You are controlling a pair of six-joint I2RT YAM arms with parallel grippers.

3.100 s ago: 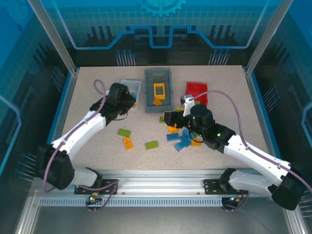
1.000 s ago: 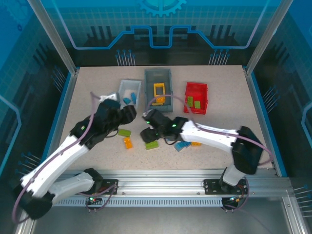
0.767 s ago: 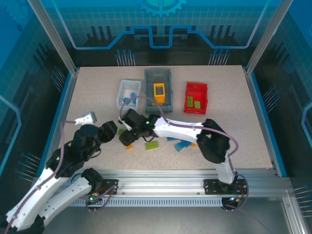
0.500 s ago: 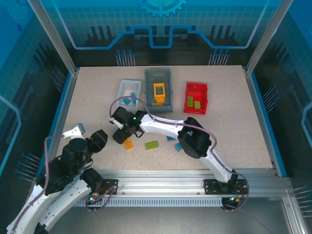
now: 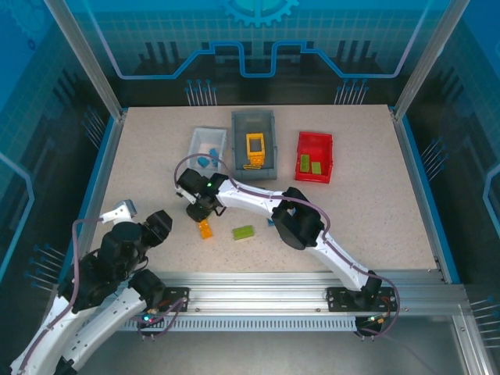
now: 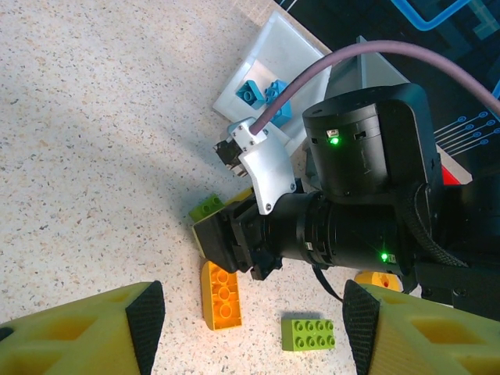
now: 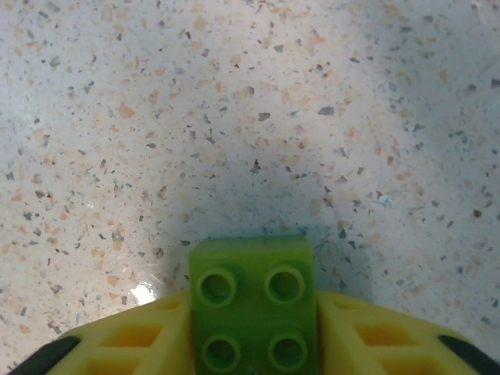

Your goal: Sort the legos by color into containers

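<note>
Surface: a speckled beige table (image 5: 375, 211), bare and slightly glossy. It stands inside blue-lit enclosure walls (image 5: 258, 47), and a slotted aluminium rail (image 5: 258, 301) runs along the near edge. Your right gripper (image 5: 195, 212) is reached far over to its left and low over the table. Its yellow fingers (image 7: 141, 336) are closed against both sides of a green brick (image 7: 252, 301). That brick is studs-up, its free end pointing straight ahead past the fingertips and its axis along the fingers. Its full length is hidden at the palm end, and you cannot tell whether it touches the table. An orange brick (image 6: 221, 295) lies flat just on the base side of that hand, with its long axis running roughly away from the bases. A loose green brick (image 6: 308, 333) lies to that hand's right, long axis crosswise to the orange one. Beyond the hand stand the white bin (image 5: 194, 144) with blue bricks (image 5: 205, 161) and the grey bin (image 5: 253, 121) holding a yellow frame (image 5: 255, 146). The red bin (image 5: 314, 137) is furthest right. Your left gripper (image 6: 251, 312) is drawn back near its base, fingers spread wide and holding nothing.
</note>
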